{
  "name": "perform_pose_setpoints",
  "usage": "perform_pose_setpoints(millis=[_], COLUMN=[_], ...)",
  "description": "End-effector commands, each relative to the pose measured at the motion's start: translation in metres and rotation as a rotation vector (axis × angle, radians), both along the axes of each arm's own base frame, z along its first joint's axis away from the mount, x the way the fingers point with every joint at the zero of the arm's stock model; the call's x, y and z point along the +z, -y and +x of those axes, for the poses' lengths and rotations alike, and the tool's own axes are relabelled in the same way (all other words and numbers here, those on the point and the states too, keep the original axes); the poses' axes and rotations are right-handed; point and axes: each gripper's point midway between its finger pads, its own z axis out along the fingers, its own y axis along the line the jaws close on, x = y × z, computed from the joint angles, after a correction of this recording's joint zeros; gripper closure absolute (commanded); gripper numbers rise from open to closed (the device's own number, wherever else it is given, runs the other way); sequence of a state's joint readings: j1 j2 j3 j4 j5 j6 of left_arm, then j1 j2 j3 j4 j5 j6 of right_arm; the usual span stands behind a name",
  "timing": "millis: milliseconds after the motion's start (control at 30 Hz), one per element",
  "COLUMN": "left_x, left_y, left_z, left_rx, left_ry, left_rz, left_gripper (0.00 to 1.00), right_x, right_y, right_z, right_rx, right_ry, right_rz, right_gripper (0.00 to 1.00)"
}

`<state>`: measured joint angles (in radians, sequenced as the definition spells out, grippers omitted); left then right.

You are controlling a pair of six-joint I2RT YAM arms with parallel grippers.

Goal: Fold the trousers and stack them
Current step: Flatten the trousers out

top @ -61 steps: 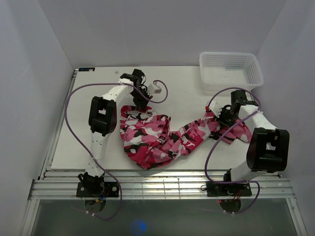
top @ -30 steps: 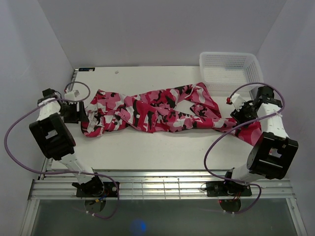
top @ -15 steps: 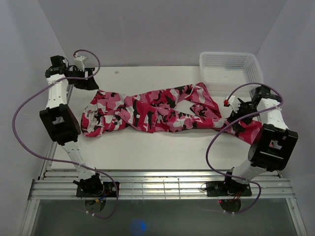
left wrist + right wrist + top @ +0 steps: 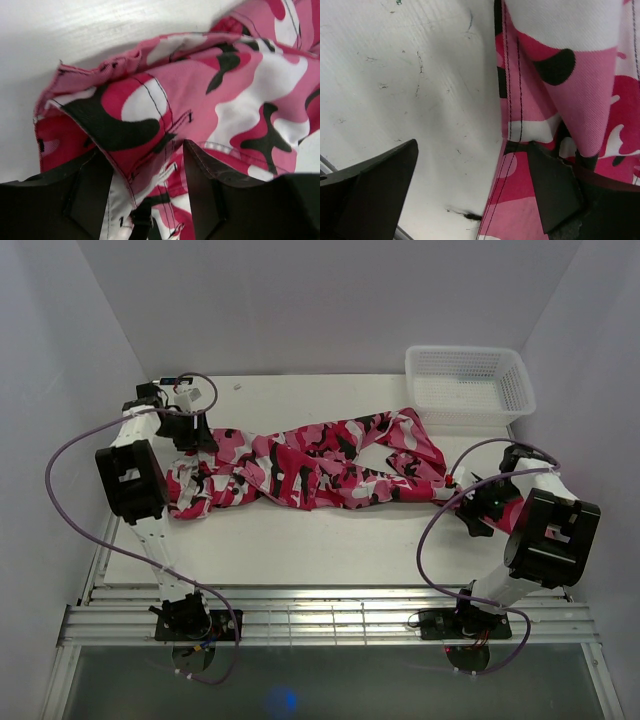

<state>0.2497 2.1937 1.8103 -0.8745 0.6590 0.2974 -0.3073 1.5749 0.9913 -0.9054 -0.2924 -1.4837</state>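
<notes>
The camouflage trousers (image 4: 320,465) lie stretched lengthwise across the white table (image 4: 300,540), left to right. My left gripper (image 4: 192,435) is down on their left end. In the left wrist view its fingers (image 4: 85,195) stand apart, and a raised, stitched fold of the trousers (image 4: 150,115) lies between them; the left gripper (image 4: 145,155) is open. My right gripper (image 4: 478,508) sits at the right end. In the right wrist view the right gripper (image 4: 472,145) is wide open. One finger is over bare table (image 4: 420,75), the other over the trousers (image 4: 560,80), with the seamed edge between them.
A white mesh basket (image 4: 470,390) stands at the back right corner, just behind the trousers' right end. Purple cables loop off both arms. The side walls stand close to the table's left and right edges.
The trousers went from a bunched heap to a long spread. My left arm swung back, then came down on the left end. My right gripper opened and moved nearer along the right end.
</notes>
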Motion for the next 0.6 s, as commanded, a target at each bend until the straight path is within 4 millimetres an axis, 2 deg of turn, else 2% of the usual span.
perform_pose_setpoints(millis=[0, 67, 100, 133, 167, 200, 233, 267, 300, 333, 500, 533, 567], left_x=[0.047, 0.06, 0.064, 0.068, 0.081, 0.087, 0.094, 0.108, 0.117, 0.126, 0.189, 0.194, 0.199], left_y=[0.008, 0.013, 0.016, 0.019, 0.019, 0.019, 0.019, 0.018, 0.013, 0.011, -0.024, -0.028, -0.037], left_z=[-0.01, -0.017, -0.019, -0.022, -0.024, -0.025, -0.027, -0.028, -0.03, -0.031, -0.039, -0.04, -0.042], left_rx=[-0.024, -0.041, -0.047, -0.055, -0.058, -0.057, -0.056, -0.052, -0.039, -0.027, 0.064, 0.074, 0.09], left_ry=[0.106, 0.136, 0.143, 0.153, 0.182, 0.197, 0.21, 0.243, 0.262, 0.274, 0.403, 0.414, 0.426], left_rz=[-0.023, -0.033, -0.039, -0.052, -0.048, -0.043, -0.037, -0.024, -0.017, -0.014, 0.023, 0.031, 0.046], left_gripper=[0.35, 0.47, 0.51, 0.56, 0.68, 0.75, 0.83, 0.95, 1.0, 1.0, 1.0, 1.0, 1.0], right_x=[0.003, 0.006, 0.008, 0.011, 0.015, 0.02, 0.024, 0.029, 0.035, 0.039, 0.061, 0.061, 0.061], right_y=[0.007, 0.009, 0.009, 0.01, 0.011, 0.011, 0.012, 0.013, 0.014, 0.016, 0.024, 0.025, 0.027], right_z=[0.017, 0.022, 0.025, 0.03, 0.035, 0.039, 0.042, 0.047, 0.05, 0.053, 0.061, 0.06, 0.06], right_rx=[0.011, 0.001, -0.009, -0.013, -0.016, -0.017, -0.018, -0.018, -0.017, -0.019, -0.026, -0.031, -0.037], right_ry=[0.08, 0.097, 0.108, 0.13, 0.15, 0.171, 0.189, 0.214, 0.233, 0.248, 0.315, 0.312, 0.312], right_rz=[-0.042, -0.043, -0.044, -0.046, -0.049, -0.052, -0.053, -0.059, -0.065, -0.07, -0.104, -0.109, -0.117], right_gripper=[0.12, 0.25, 0.38, 0.43, 0.48, 0.59, 0.65, 0.72, 0.87, 0.92, 0.92, 0.87, 0.74])
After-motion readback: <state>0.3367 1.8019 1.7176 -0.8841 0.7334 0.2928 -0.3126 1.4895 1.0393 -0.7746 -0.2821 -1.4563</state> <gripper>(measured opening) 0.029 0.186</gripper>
